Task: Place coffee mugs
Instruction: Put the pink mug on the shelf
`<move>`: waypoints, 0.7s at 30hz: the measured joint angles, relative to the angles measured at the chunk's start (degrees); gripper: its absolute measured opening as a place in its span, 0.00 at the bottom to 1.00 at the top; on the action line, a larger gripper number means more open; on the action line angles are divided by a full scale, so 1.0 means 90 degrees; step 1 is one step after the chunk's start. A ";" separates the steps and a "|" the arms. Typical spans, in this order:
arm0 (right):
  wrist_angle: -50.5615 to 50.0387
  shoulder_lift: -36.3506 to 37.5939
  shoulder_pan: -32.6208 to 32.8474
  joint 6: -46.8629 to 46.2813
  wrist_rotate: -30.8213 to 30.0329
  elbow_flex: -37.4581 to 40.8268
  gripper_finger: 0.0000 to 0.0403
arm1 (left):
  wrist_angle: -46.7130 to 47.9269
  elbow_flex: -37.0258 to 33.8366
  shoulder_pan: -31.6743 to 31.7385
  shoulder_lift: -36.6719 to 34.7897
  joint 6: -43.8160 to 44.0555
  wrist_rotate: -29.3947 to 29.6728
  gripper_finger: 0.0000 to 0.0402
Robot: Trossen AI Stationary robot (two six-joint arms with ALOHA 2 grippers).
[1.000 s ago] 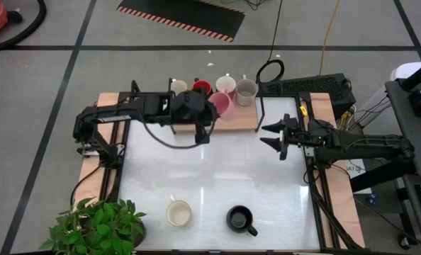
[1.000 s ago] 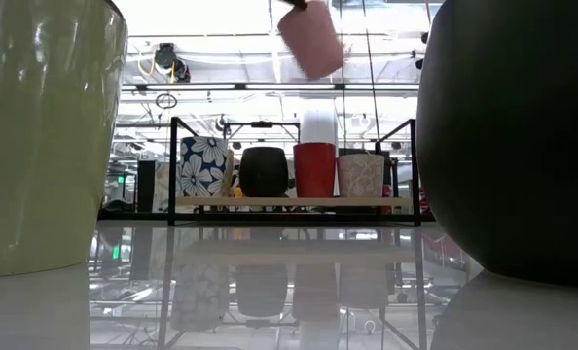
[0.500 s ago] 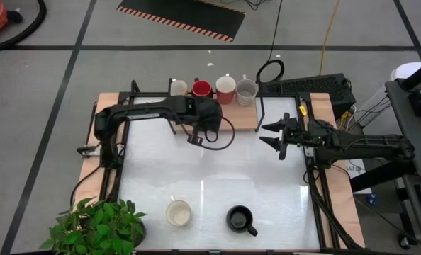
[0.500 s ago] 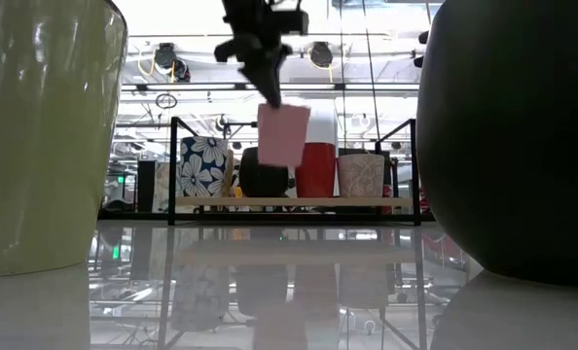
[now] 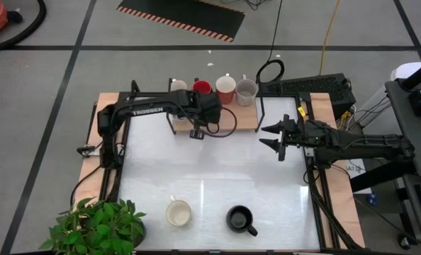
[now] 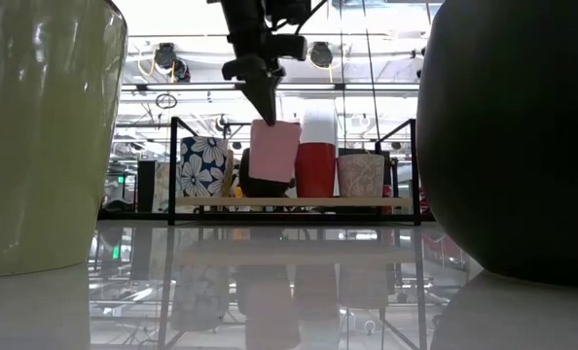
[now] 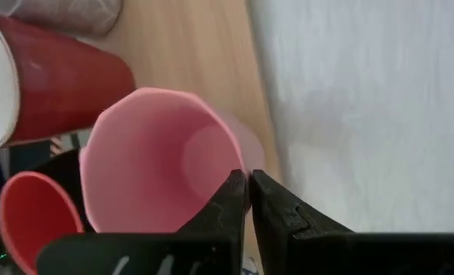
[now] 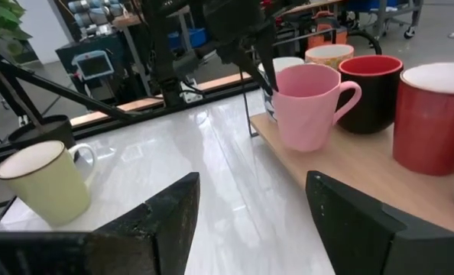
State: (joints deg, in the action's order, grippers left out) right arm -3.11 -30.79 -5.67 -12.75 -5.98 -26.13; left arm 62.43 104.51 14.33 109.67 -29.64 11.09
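Note:
My left gripper (image 7: 248, 191) is shut on the pink mug (image 7: 158, 160), over the wooden board (image 8: 349, 176) at the table's far edge. In the low view the pink mug (image 6: 274, 151) hangs a little tilted in front of the row of mugs. In the high view the left wrist hides it. A cream mug (image 5: 178, 86), a red-and-black mug (image 5: 201, 88), a red mug (image 5: 225, 86) and a grey mug (image 5: 247, 91) stand on the board. My right gripper (image 5: 276, 138) waits open at the table's right side. My left gripper pinches the pink mug's rim (image 7: 231, 172), one finger inside the mug and one outside. The fingers (image 8: 261, 72) come from above, pointing down. The mug hangs almost upright, handle toward the red-and-black mug. I cannot tell whether its base (image 8: 299, 145) touches the board.
A cream mug (image 5: 178, 212) and a black mug (image 5: 240, 219) stand near the table's near edge, and a green potted plant (image 5: 97, 227) stands at the near left corner. A black metal frame (image 5: 260, 117) rises at the board's right end.
My left gripper has carried the pink mug down from high above the table to the wooden board and a little toward the left. The mug has turned from strongly tilted to almost upright. The gripper has stayed shut on it.

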 joint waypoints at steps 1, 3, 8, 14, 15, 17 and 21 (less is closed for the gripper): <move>-0.0023 0.0000 0.0000 -0.0021 0.0000 0.0000 0.57 | -0.0038 -0.0071 0.0019 -0.0005 -0.0006 -0.0070 0.05; -0.0076 0.0000 0.0000 -0.0099 0.0004 0.0000 0.57 | -0.0018 -0.0224 0.0035 -0.0003 -0.0081 -0.0061 0.05; -0.0290 0.0000 0.0002 -0.0168 0.0003 0.0000 0.57 | 0.0031 -0.0465 0.0019 -0.0010 -0.0105 -0.0065 0.05; -0.0353 0.0000 0.0002 -0.0171 0.0005 0.0000 0.57 | 0.0015 -0.0617 0.0060 -0.0019 -0.0097 -0.0031 0.05; -0.0357 0.0000 0.0002 -0.0171 0.0005 0.0000 0.57 | 0.0015 -0.0620 0.0078 -0.0019 -0.0058 -0.0036 0.05; -0.0357 0.0000 0.0002 -0.0171 0.0005 0.0000 0.57 | 0.0032 -0.0620 0.0134 -0.0019 0.0026 -0.0040 0.05; -0.0356 0.0000 0.0002 -0.0171 0.0005 0.0000 0.57 | 0.0063 -0.0620 0.0245 -0.0022 0.0180 0.0028 0.05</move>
State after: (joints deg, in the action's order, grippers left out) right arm -6.32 -30.79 -5.65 -14.28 -5.93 -26.13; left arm 63.01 98.93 16.53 109.47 -28.02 11.34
